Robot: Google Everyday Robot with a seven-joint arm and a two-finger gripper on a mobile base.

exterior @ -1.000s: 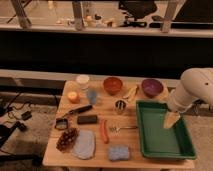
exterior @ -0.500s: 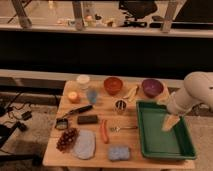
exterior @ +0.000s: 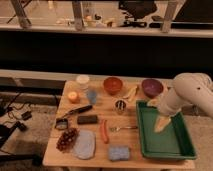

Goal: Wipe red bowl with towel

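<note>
The red bowl point(exterior: 113, 85) stands upright at the back middle of the wooden table, empty. The towel point(exterior: 84, 144), a limp pale grey-blue oval, lies flat near the front left edge beside a bunch of grapes point(exterior: 67, 139). My gripper point(exterior: 161, 124) points down over the green tray point(exterior: 166, 151) on the right, far from both bowl and towel. It is open and holds nothing. The pale arm reaches in from the right edge of the view.
A purple bowl point(exterior: 151, 87), banana point(exterior: 131, 93) and metal cup point(exterior: 120, 106) lie between the red bowl and the tray. A sausage point(exterior: 104, 131), fork point(exterior: 122, 128), blue pad point(exterior: 119, 152), black block point(exterior: 87, 119), orange point(exterior: 73, 96) and cups point(exterior: 83, 81) fill the left half.
The arm has swung a little to the left and slightly lower over the green tray. Nothing on the table has moved.
</note>
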